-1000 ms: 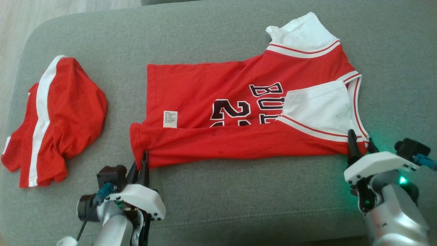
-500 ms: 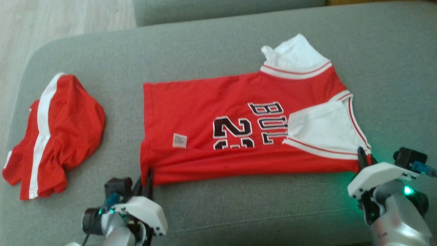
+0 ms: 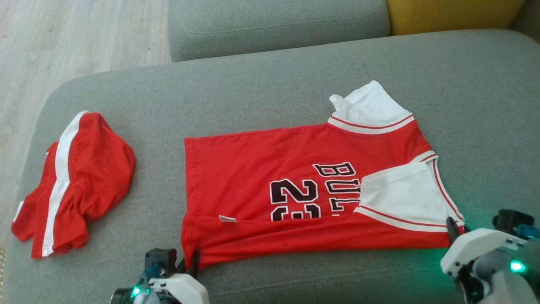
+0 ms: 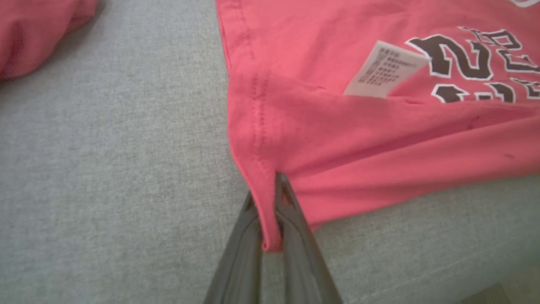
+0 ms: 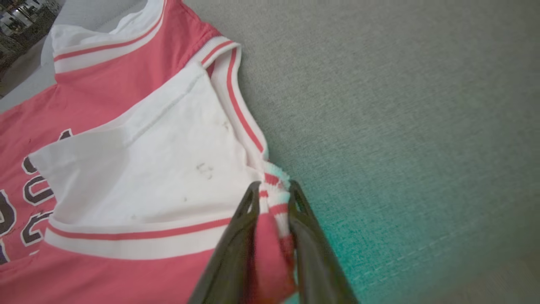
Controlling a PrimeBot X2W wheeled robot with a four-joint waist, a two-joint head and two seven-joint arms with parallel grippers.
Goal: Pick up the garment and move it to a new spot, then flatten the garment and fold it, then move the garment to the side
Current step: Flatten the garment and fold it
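Observation:
A red basketball jersey (image 3: 295,185) with white trim and black lettering lies spread on the grey sofa seat (image 3: 253,97), its near long edge folded over. My left gripper (image 3: 195,257) is shut on the jersey's near hem corner (image 4: 270,219), fabric pinched between the dark fingers. At the near shoulder end my right gripper (image 3: 452,226) is shut on the striped armhole trim (image 5: 274,198). A white care label (image 4: 386,69) sticks out from under the fold.
Crumpled red shorts with a white stripe (image 3: 74,181) lie at the seat's left end. A grey back cushion (image 3: 274,23) and a yellow cushion (image 3: 451,14) stand behind. Wooden floor (image 3: 80,33) lies beyond the left edge. The seat's front edge runs just below the jersey.
The camera has tilted, so the scene sits lower in the picture. The left gripper has kept hold of the jersey's near edge and drawn it back, the right one has closed on the armhole trim, and the folded-over strip now hides most of the label.

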